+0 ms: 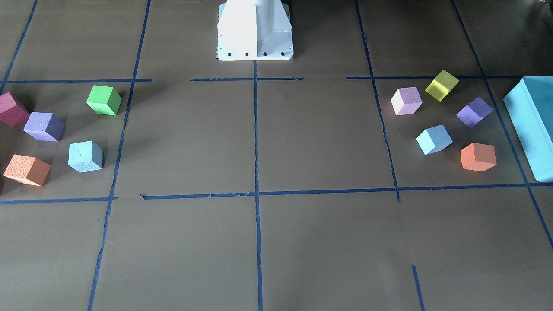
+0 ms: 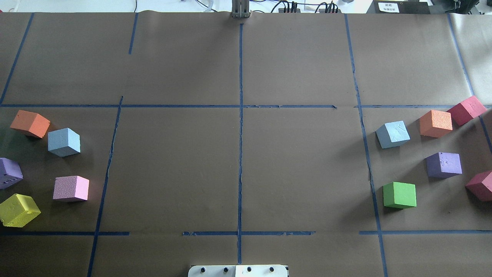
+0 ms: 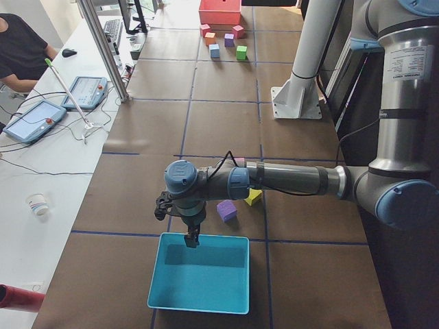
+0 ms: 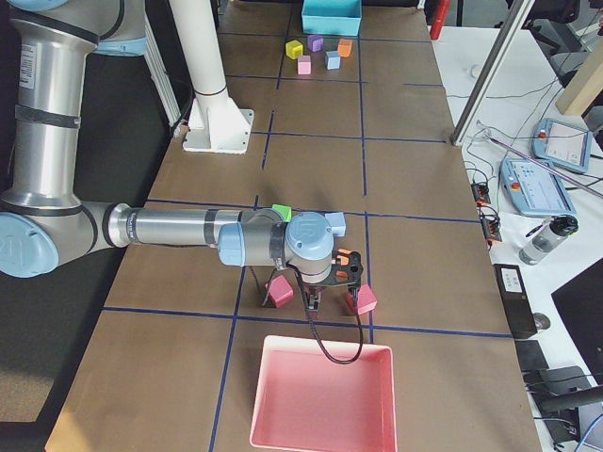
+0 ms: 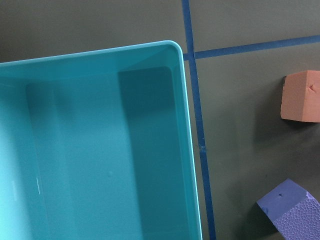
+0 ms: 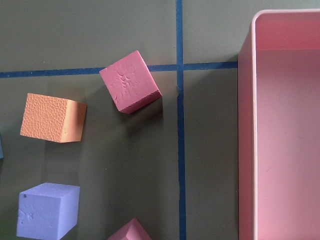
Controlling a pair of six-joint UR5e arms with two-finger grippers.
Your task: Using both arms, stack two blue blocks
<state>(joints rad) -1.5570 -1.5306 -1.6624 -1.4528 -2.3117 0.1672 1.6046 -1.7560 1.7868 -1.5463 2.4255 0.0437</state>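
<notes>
One sky-blue block (image 2: 64, 142) lies on the robot's left side of the table among other cubes; it also shows in the front view (image 1: 434, 139). The second blue block (image 2: 392, 134) lies on the right side, seen too in the front view (image 1: 85, 156). Both rest on the paper, far apart. My left gripper (image 3: 192, 238) hangs over the rim of the teal box (image 3: 199, 274). My right gripper (image 4: 314, 301) hangs between two red cubes by the pink tray (image 4: 320, 395). Both grippers show only in side views, so I cannot tell if they are open or shut.
Orange (image 2: 30, 123), purple (image 2: 8, 172), pink (image 2: 71, 188) and yellow (image 2: 18, 210) cubes surround the left blue block. Orange (image 2: 435, 123), red (image 2: 466, 110), purple (image 2: 444, 164) and green (image 2: 399, 195) cubes surround the right one. The white pedestal (image 1: 255, 30) stands at the robot's edge.
</notes>
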